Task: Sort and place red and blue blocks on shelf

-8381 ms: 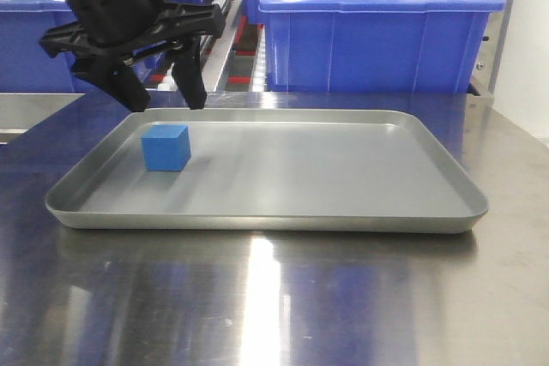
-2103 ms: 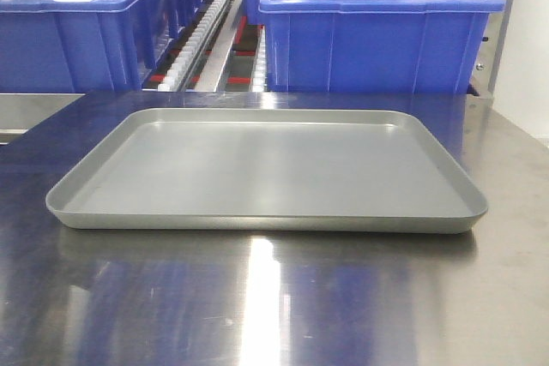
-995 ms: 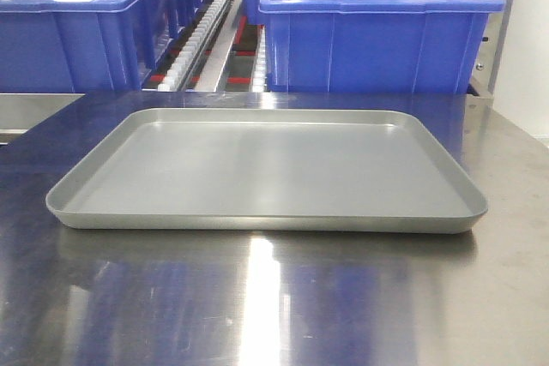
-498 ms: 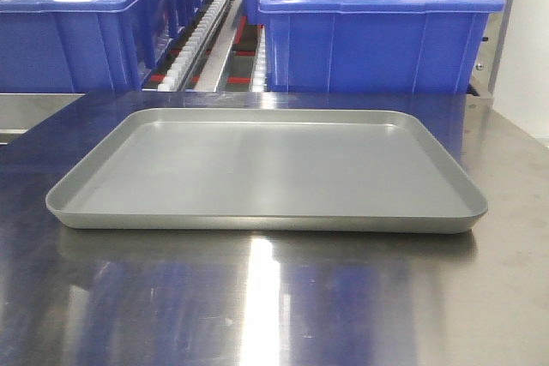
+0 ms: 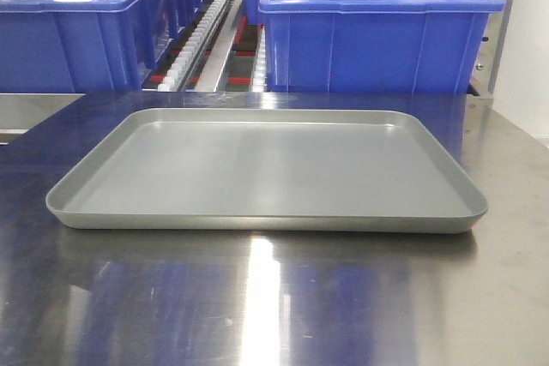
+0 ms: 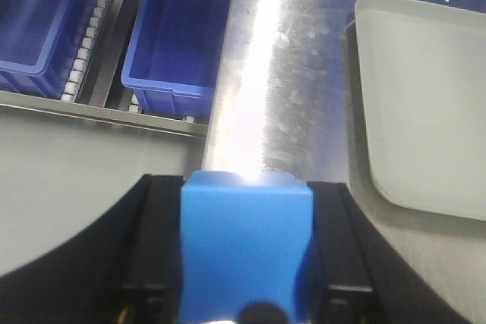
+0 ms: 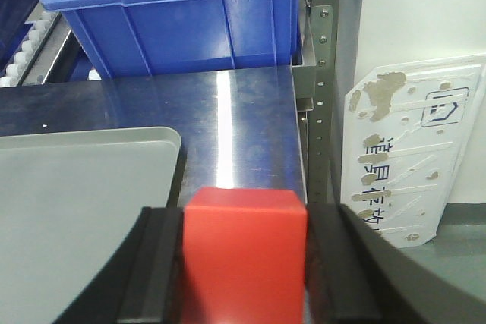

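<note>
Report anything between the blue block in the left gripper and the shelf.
Nothing visible stands between the blue block, clamped in the left gripper, and the shelf. Two blue bins sit on it, leaving the roller track between them bare.

The blue block [image 6: 247, 244] runs off the bottom edge; the red block [image 7: 244, 252] likewise.

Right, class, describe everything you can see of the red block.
The red block is a matte, bright red cube with rounded edges and no marks. It shows only in the right wrist view, clamped between the two black fingers of the right pincer, which press its left and right sides. Its lower edge is cut off by the frame. Beyond it lie the steel table and a corner of the grey tray.
</note>
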